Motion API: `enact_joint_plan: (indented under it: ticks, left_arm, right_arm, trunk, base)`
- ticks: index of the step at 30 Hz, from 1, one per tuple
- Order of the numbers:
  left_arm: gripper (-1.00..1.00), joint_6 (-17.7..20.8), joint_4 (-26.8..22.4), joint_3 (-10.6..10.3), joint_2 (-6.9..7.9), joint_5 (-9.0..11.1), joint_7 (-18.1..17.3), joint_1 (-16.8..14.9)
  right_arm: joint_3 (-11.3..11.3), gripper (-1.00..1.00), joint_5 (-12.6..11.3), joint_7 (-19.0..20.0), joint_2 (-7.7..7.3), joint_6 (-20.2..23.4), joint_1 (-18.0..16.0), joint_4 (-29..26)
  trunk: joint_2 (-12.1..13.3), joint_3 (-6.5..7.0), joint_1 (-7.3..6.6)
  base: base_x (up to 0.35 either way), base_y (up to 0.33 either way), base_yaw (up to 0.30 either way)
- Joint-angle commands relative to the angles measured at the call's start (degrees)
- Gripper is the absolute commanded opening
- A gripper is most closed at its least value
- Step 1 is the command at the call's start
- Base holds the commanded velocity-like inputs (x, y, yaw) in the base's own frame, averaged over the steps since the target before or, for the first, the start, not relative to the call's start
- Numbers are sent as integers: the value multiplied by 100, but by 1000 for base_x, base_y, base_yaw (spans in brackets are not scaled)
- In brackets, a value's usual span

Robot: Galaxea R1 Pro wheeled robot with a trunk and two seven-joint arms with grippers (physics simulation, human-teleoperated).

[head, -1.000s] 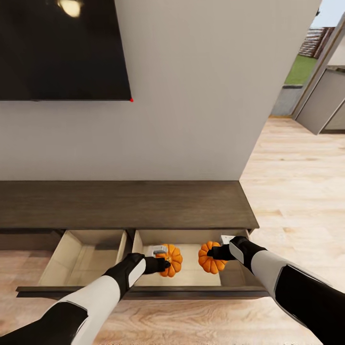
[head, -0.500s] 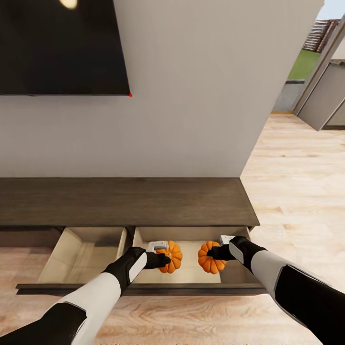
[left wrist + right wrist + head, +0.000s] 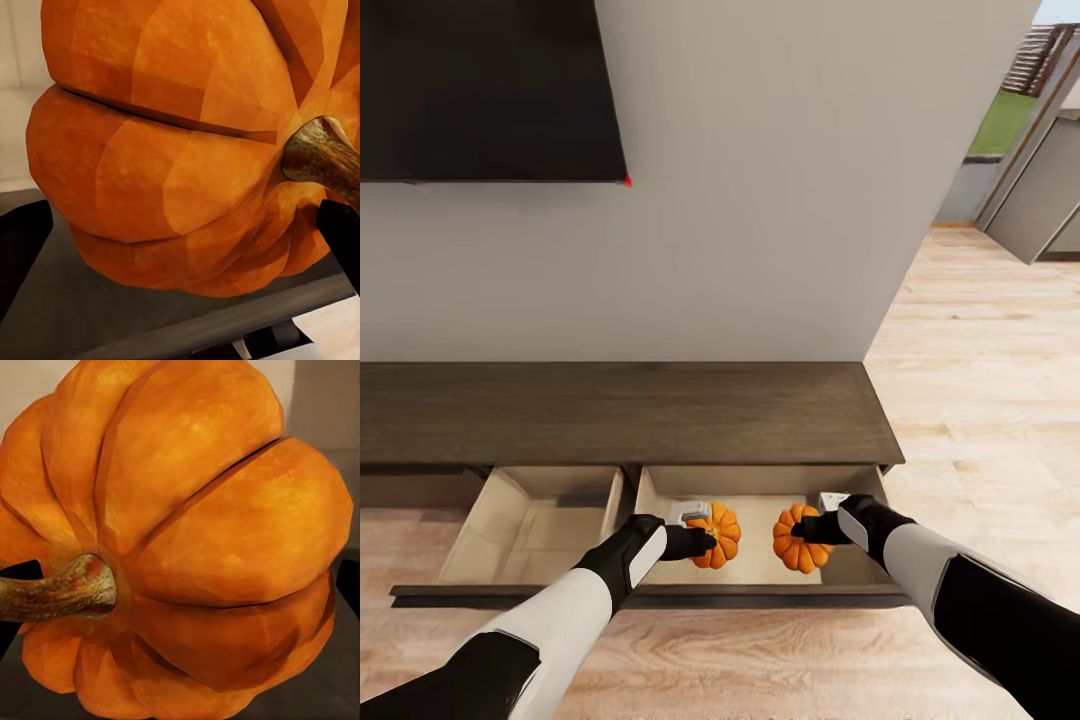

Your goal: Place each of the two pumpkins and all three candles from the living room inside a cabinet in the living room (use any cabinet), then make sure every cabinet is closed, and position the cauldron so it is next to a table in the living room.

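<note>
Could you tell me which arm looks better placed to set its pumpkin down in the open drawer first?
Neither, clearly: the left gripper holds its pumpkin a little left of the middle of the open drawer, while the right gripper holds its pumpkin a little right of the middle.

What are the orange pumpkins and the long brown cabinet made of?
The left pumpkin and the right pumpkin look like real squash: matte orange ribbed skin, with a rough brown woody stem. They could be models. The cabinet looks like dark matte wood with streaky grain, and the open drawer is paler wood inside.
</note>
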Motion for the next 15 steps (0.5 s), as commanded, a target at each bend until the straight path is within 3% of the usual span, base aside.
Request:
enact_joint_plan:
  ticks: [1,4,11,15]
  left_arm:
    - [-100,21,-6,-6,0,9,-6,-3]
    - [-100,21,-6,0,0,9,-7,-3]
    - [-100,14,-6,2,0,9,-14,-3]
    - [-100,13,-6,2,0,9,-14,-3]
  right_arm:
    - [40,-100,-28,23,-3,19,2,-3]
    - [40,-100,-28,25,-3,19,18,-3]
    - [40,-100,-28,33,-3,19,22,-10]
    - [40,-100,-28,34,-3,19,22,-12]
  trunk:
    - [-44,-31,22]
    - [-164,-113,88]
    - [-164,-147,88]
    - [-164,-149,88]
  base:
    - [0,0,0]
    - [0,0,0]
    - [6,0,0]
    - [191,0,0]
